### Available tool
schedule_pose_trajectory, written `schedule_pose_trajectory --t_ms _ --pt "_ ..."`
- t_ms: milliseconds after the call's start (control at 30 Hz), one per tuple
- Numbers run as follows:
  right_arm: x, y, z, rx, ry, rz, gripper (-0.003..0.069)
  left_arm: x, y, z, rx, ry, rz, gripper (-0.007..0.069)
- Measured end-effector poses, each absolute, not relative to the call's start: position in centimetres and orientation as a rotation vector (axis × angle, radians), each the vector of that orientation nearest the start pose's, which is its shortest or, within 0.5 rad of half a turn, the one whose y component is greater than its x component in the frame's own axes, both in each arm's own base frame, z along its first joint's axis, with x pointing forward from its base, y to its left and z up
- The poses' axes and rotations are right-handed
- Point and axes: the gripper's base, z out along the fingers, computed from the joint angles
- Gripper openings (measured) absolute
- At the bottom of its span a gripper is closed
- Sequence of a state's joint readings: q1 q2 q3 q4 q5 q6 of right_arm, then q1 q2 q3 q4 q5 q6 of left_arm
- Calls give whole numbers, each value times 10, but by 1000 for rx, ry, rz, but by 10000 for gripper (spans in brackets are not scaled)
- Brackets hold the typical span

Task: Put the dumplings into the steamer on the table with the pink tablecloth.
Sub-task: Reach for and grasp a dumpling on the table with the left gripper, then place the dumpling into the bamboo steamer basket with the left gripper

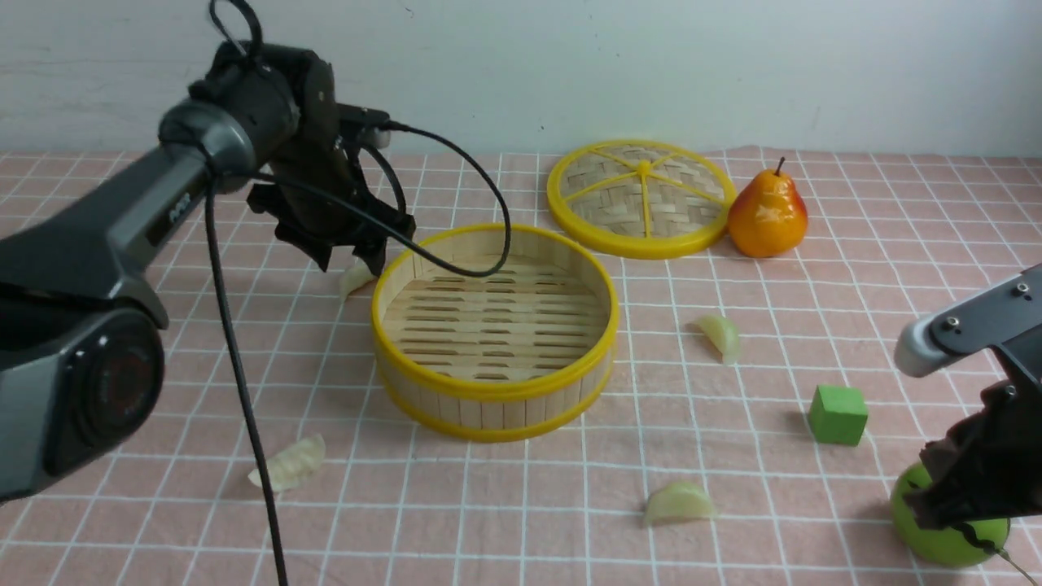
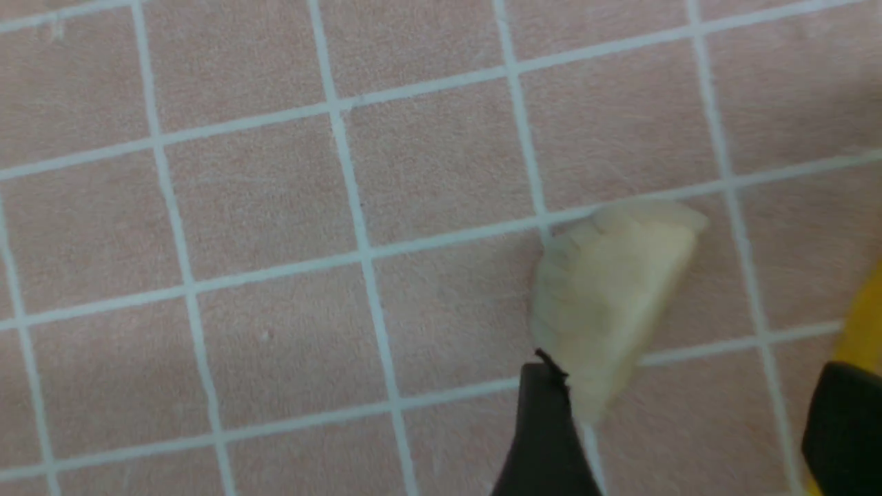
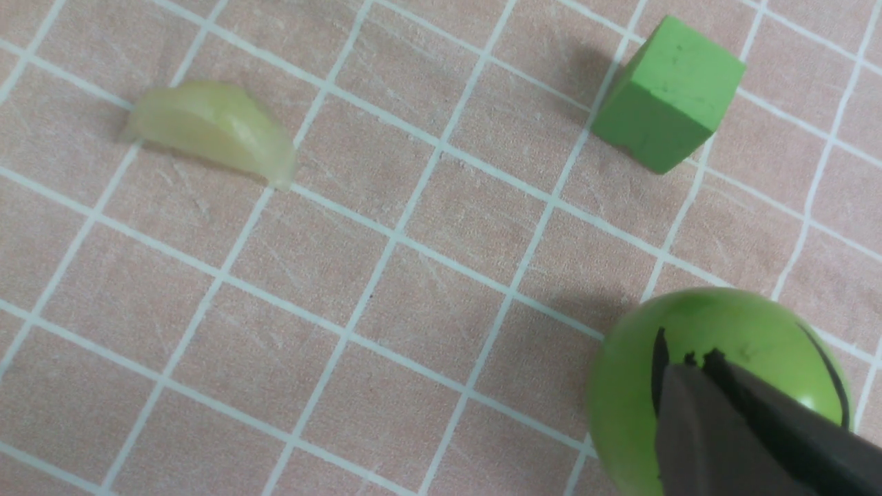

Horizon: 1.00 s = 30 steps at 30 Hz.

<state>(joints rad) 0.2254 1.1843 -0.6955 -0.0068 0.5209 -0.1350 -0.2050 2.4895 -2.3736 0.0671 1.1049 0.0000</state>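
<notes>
Steamer (image 1: 492, 325) empty; four dumplings (image 1: 289, 464) lie on the table (image 1: 733, 456). Left fingers (image 2: 544, 441) spread, holding nothing; right fingers (image 3: 723, 427) closed, empty.

Four glossy pale crescent dumplings (image 1: 680, 502) on pink white-gridded tablecloth (image 1: 733, 456), all outside upright round yellow-rimmed bamboo-slat steamer (image 1: 488, 407)

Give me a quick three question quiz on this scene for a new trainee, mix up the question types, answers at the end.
1. How many dumplings lie inside the steamer?
2. True or false: the left gripper has its jaws open.
3. Where is the pear? A) in the steamer B) beside the woven lid C) held by the left gripper

Key: 1. zero, all four are on the cloth; 2. true; 3. B
</notes>
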Motion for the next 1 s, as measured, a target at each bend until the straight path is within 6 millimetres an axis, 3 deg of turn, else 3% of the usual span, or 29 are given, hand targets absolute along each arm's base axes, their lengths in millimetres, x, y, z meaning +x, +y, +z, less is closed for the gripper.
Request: schedule_pose_trajectory --t_ms 133,367,600,700,733,767,800,900,1000 --pt "218 50 249 -446 2448 38 -3 535 -103 181 296 2681 61 463" --pt "219 51 249 -421 2442 64 0 541 -103 169 289 2665 79 217" --pt "220 52 250 -412 2431 72 7 539 -100 173 209 2682 105 216" --pt "220 52 250 -411 2430 73 8 531 -100 205 170 2672 74 216" --pt "220 52 250 -411 2430 73 9 530 -100 205 168 2676 63 216" --pt "220 52 250 -411 2430 73 10 526 -102 223 153 2660 23 216" --pt "221 52 250 -411 2428 73 11 515 -108 259 145 2616 -57 216" --pt "221 52 250 -403 2428 81 13 495 -129 301 148 2574 -195 216" --pt "220 54 250 -377 2432 110 18 484 -159 300 203 2597 -247 216"
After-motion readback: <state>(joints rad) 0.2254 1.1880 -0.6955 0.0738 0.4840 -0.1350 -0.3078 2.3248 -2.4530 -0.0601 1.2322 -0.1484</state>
